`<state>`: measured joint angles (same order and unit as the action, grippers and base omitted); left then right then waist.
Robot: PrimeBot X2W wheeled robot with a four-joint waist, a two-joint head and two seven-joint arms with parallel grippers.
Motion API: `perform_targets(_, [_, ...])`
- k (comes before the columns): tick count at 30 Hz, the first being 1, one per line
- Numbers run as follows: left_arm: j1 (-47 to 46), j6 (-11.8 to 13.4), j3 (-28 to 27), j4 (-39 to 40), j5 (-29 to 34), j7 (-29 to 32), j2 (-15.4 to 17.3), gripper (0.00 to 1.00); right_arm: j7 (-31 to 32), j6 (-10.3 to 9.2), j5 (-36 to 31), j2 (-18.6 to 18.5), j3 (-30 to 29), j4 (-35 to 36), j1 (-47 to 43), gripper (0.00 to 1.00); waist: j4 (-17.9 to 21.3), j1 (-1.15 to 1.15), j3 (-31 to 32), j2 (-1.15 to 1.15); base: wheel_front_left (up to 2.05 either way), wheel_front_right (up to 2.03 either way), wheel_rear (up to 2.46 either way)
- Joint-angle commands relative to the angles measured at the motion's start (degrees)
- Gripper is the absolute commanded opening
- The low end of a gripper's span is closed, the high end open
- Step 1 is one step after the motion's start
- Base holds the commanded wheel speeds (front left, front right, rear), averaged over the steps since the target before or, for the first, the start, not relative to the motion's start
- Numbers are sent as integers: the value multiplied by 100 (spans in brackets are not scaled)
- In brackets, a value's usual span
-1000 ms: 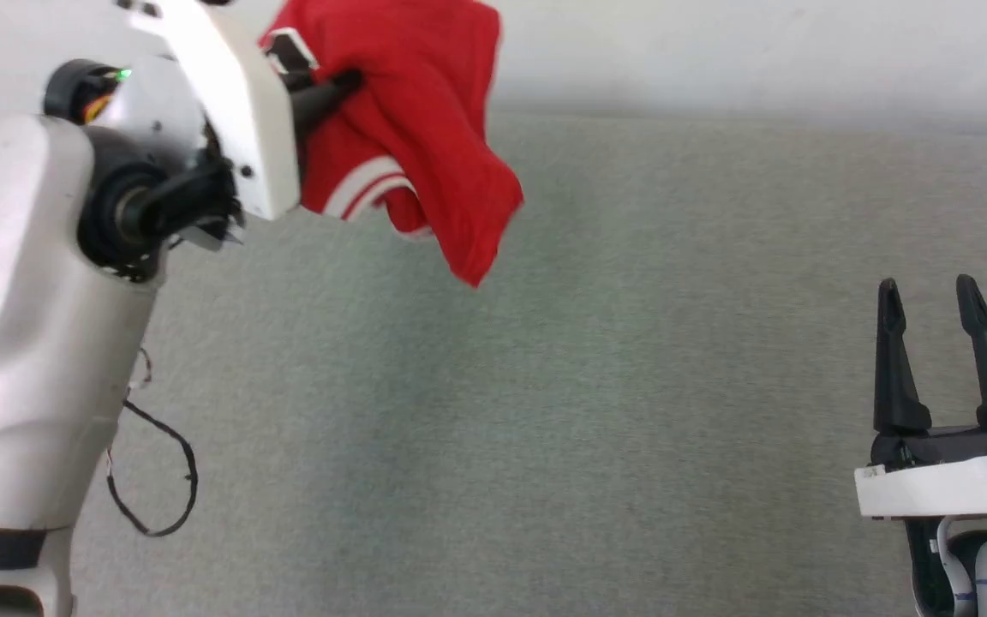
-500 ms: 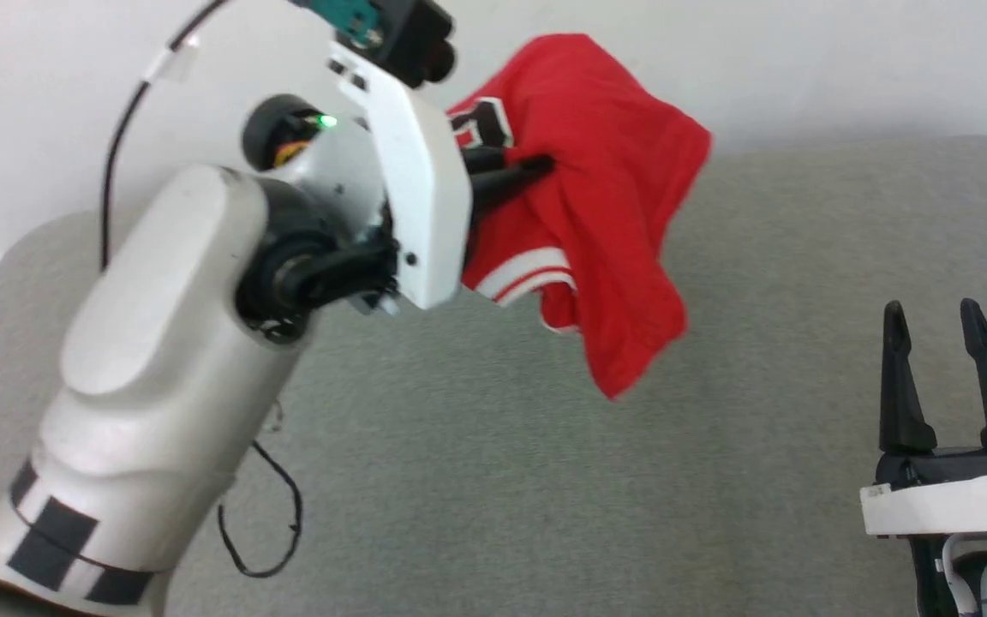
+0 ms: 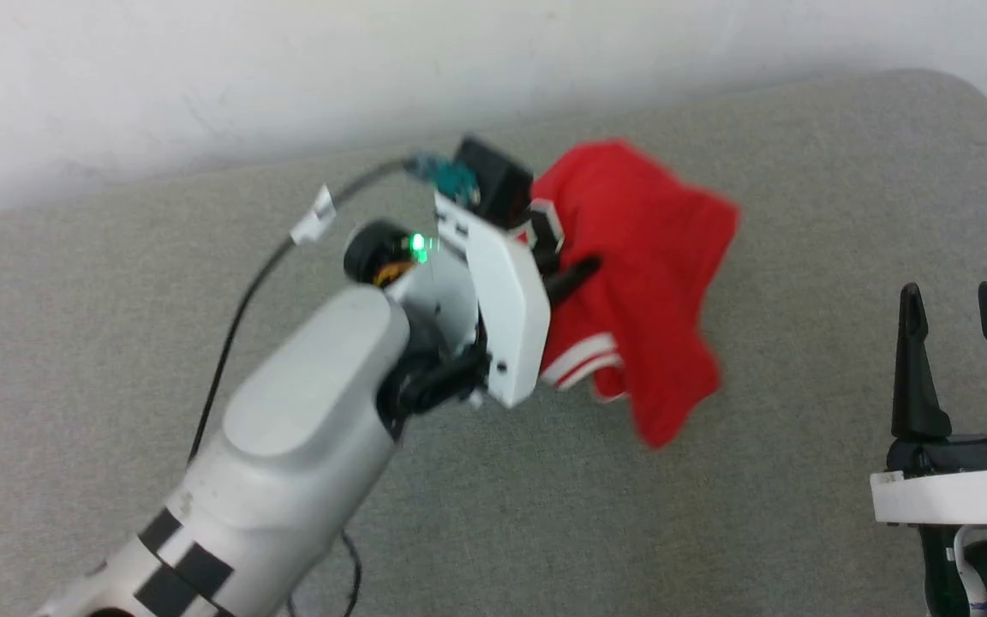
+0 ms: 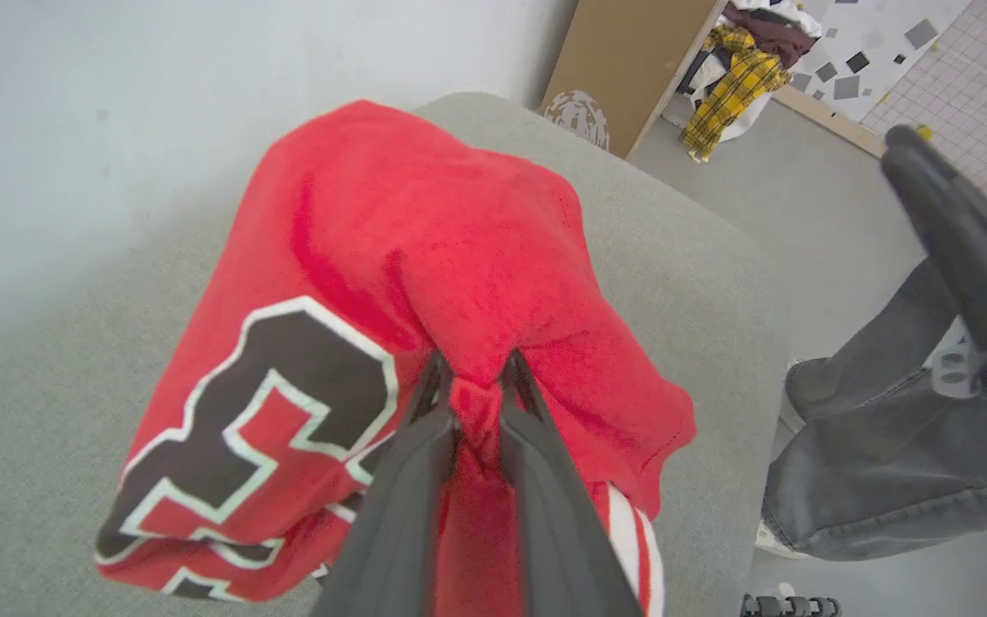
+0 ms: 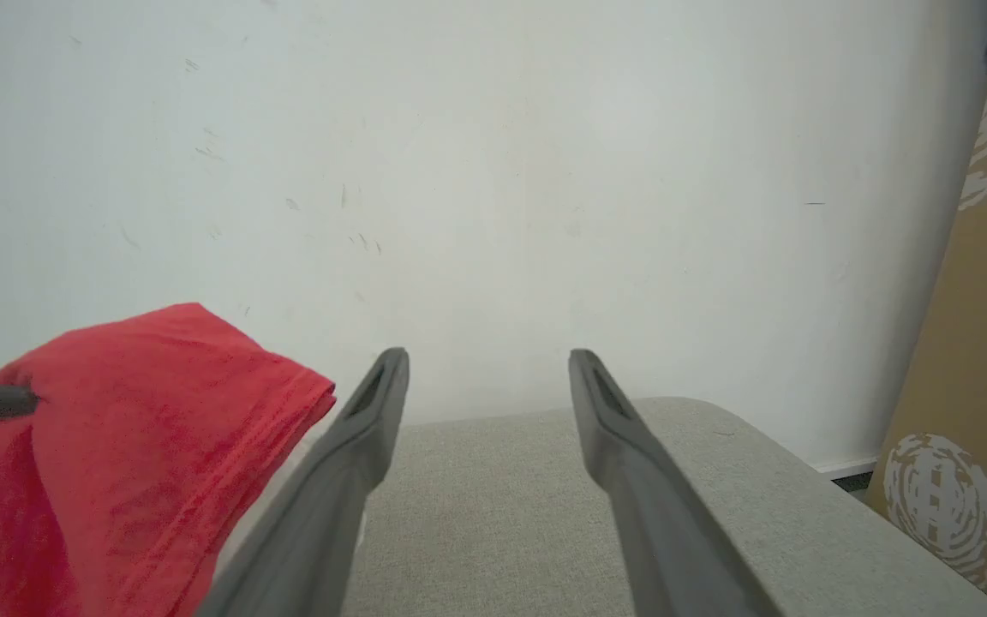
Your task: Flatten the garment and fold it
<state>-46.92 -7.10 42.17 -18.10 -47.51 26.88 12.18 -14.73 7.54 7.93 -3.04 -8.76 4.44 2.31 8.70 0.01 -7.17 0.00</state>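
Note:
The garment (image 3: 648, 291) is a crumpled red shirt with red-and-white striped trim and a black, white-outlined number. It hangs bunched above the middle of the grey table (image 3: 116, 343). My left gripper (image 3: 583, 270) is shut on a fold of the red cloth. In the left wrist view the garment (image 4: 425, 283) drapes over the pinching fingers of the left gripper (image 4: 475, 373). My right gripper (image 3: 956, 296) stands open at the lower right, apart from the shirt, with nothing between its fingers. The right wrist view has the garment (image 5: 125, 428) at the left of the open right gripper (image 5: 485, 360).
A white wall (image 3: 288, 68) runs behind the table's rounded far edge. A black cable (image 3: 236, 308) trails from my left arm. A person's legs in grey trousers (image 4: 870, 446) stand beyond the table's side. A cardboard board (image 4: 631, 60) and a pile of clothes (image 4: 733, 68) lie farther off.
The head view has shifted, so the table's far right corner now shows. The left arm has carried the held shirt farther out over the table. The right gripper stays open.

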Motion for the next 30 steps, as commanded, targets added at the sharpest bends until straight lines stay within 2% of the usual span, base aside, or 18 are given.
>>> perform_targets(1, [151,-36,118,-210,102,-145,-30,0,-27,-5,44,16,10,25,85,100,76,-1,-152,0,0,0,0])
perform_targets(7, [308,-37,583,-1314,428,-477,-201,0,-27,-5,45,16,-5,63,180,100,83,-1,-329,0,0,0,0])
perform_targets(14, [228,135,781,-2242,723,-759,-411,0,-27,-5,50,16,34,31,270,100,6,-1,-462,0,0,0,0])
perform_targets(15, [214,144,770,-2325,715,-820,-455,36,-27,-5,51,16,32,29,277,100,-21,-1,-473,0,0,0,0])
perform_targets(16, [200,140,756,-2391,693,-880,-503,100,-27,-5,48,16,23,27,279,100,-55,-1,-477,0,0,0,0])
perform_targets(20, [87,88,716,-2480,594,-1101,-640,100,-27,-5,18,16,-29,14,265,100,-226,-1,-431,0,0,0,0])
perform_targets(24, [-6,28,627,-2324,437,-1326,-641,100,-27,-5,16,16,-29,-6,242,100,-382,-1,-300,0,0,0,0])
perform_targets(27, [1,3,426,-2006,234,-1581,-513,100,-27,-5,29,16,-5,-24,196,100,-450,-1,-186,0,0,0,0])
perform_targets(30, [83,35,117,-1489,153,-2085,-219,100,-27,-5,40,16,-9,-30,126,100,-496,-1,-78,0,0,0,0])
